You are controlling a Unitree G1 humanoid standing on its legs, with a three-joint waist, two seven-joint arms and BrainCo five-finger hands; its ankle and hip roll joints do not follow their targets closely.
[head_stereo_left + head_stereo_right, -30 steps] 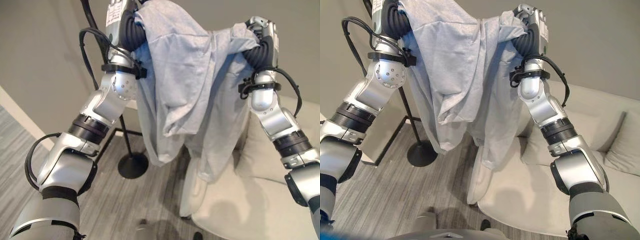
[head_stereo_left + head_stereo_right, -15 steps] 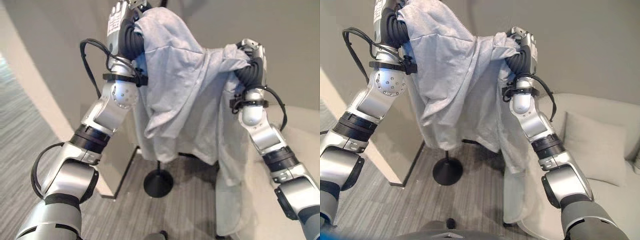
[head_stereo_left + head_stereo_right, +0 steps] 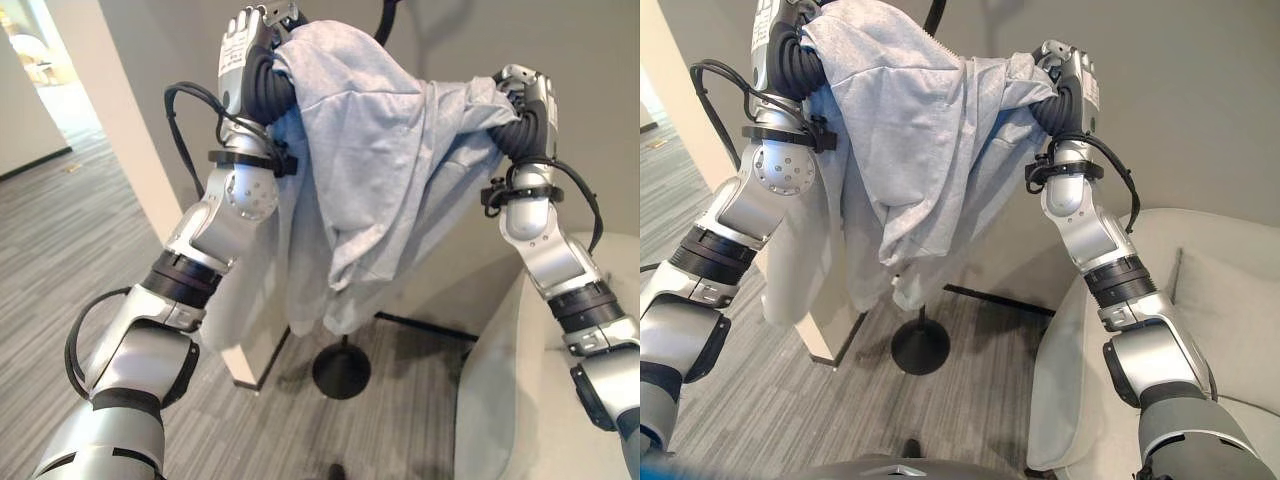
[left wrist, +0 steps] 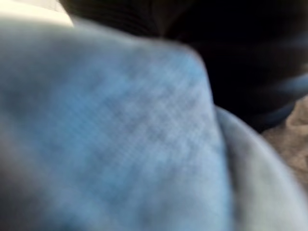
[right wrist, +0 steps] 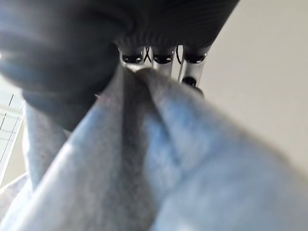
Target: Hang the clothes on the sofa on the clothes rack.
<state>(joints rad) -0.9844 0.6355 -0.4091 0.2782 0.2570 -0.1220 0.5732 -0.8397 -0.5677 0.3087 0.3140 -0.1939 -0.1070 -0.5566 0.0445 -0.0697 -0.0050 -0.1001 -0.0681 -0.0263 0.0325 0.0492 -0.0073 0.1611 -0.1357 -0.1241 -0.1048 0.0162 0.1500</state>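
Garment: a pale grey, soft cotton top (image 3: pixel 370 170) hangs in the air, stretched between the two raised hands and drooping in loose folds below them — it touches neither sofa nor rack.
Left hand: the left hand (image 3: pixel 243 45) is up high at one upper corner of the cloth; its fingers show above the fabric, but I cannot tell how far they are closed.
Right hand: the right hand (image 3: pixel 1068 62) holds the other upper corner; in its wrist view the silver fingers (image 5: pixel 162 65) press a ridge of grey cloth against the palm — a closed hold on the garment.
Rack: a black metal clothes rack with a thin pole and a round flat base (image 3: pixel 341 371) stands just behind the hanging cloth; a curved black arm of it (image 3: pixel 935 14) shows above the garment's top edge.
Done: the top is lifted off the sofa and carried up to the rack.
Left: by my judgement, draping it over a rack arm and letting go with both hands.
Sofa: a cream upholstered sofa (image 3: pixel 1220 300) stands to the right, beside the rack base.
Room: grey wood-grain floor (image 3: pixel 70 240), plain grey-beige wall (image 3: pixel 1200 110), a white pillar (image 3: pixel 120 110) at the left with an opening to a brighter room past it.
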